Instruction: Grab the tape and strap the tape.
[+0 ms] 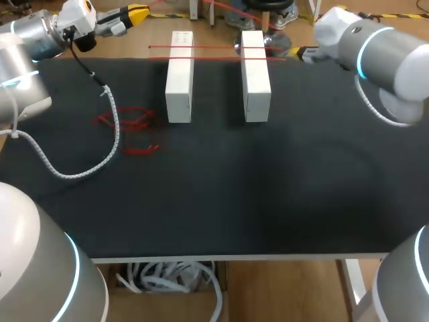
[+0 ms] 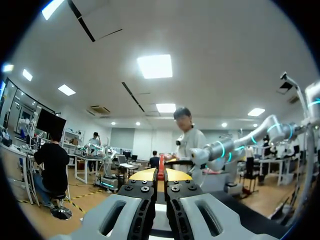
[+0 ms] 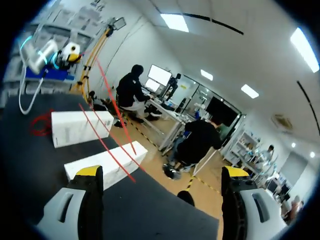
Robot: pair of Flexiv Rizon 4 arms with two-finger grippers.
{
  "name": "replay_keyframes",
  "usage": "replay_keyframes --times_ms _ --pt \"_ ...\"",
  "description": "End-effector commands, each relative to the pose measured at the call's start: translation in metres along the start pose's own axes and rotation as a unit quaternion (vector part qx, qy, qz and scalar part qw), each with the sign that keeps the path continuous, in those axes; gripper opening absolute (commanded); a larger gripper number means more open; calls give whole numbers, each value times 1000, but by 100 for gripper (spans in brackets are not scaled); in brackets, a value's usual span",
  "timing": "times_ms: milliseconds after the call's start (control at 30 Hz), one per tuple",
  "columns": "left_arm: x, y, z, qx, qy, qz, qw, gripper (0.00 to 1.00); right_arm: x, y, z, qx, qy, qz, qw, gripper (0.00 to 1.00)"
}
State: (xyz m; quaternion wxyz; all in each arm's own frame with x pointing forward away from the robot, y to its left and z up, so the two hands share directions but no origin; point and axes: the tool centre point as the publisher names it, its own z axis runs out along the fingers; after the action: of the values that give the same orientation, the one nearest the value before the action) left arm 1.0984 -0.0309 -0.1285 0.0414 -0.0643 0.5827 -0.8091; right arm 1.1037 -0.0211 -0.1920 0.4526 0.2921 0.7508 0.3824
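Red tape (image 1: 214, 47) stretched in two strands across two white blocks (image 1: 179, 80), more heaped on the black table (image 1: 268, 188) (left side), left gripper (image 2: 160, 174) pinched on tape, right gripper (image 3: 162, 172) spread wide.

Two white blocks (image 1: 179, 80), two taut tapes (image 1: 214, 47), one tangle (image 1: 127, 121).

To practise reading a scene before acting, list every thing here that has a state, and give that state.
left gripper, jaws shut on the red tape
right gripper, jaws wide open, holding nothing
red tape, taut in two lines over both blocks
left white block, lying flat, tape over its far end
right white block, lying flat, tape over its far end
red tangle, loose on the table
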Motion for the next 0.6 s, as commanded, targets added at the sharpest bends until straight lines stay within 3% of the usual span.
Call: replay_keyframes --times_ms 33,567,600 --pt "0 0 0 1 0 1 1000 0 -5 3 6 15 119 158 980 100" --pt "0 0 0 1 0 1 1000 0 -5 3 6 15 119 158 980 100" --pt "0 0 0 1 0 1 1000 0 -1 4 7 14 128 181 975 100"
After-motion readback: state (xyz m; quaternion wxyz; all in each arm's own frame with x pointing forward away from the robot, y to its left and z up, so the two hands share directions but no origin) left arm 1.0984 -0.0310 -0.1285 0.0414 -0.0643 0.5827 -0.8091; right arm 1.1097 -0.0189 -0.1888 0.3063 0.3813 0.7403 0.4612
